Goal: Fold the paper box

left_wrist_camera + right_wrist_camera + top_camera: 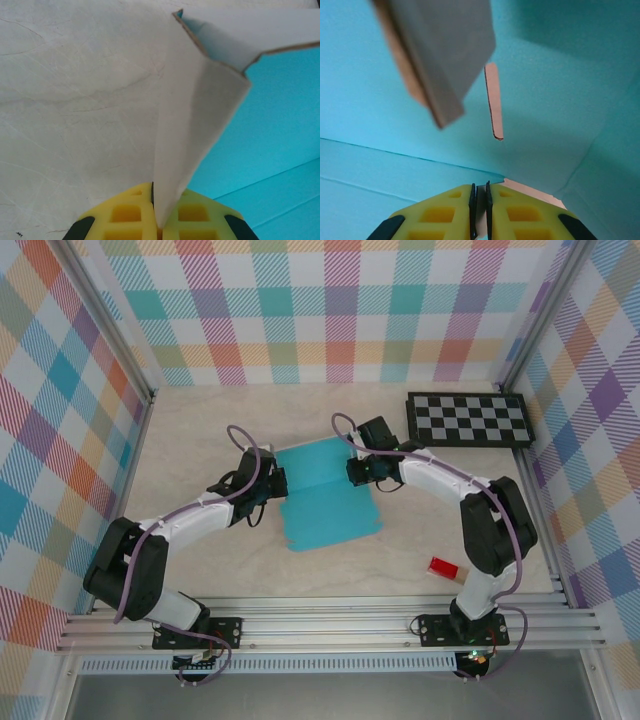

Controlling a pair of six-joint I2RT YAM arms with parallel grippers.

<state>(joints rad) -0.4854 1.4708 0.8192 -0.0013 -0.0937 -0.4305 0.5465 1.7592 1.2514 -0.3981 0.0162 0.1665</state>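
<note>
- Folding looks barely begun: the paper box (pixel 325 502) lies mostly flat, teal face up.
- Left gripper (pixel 158 220) clamps its raised left flap; right gripper (pixel 480 202) is partly open at its right edge.

One box (pixel 328 495), one checkerboard (pixel 468 419) and one red block (pixel 443 567) lie on one tabletop (pixel 200 430). There are two arms, a left arm (pixel 190 523) and a right arm (pixel 440 475), each with one pair of jaws.

No legible text or labels
</note>
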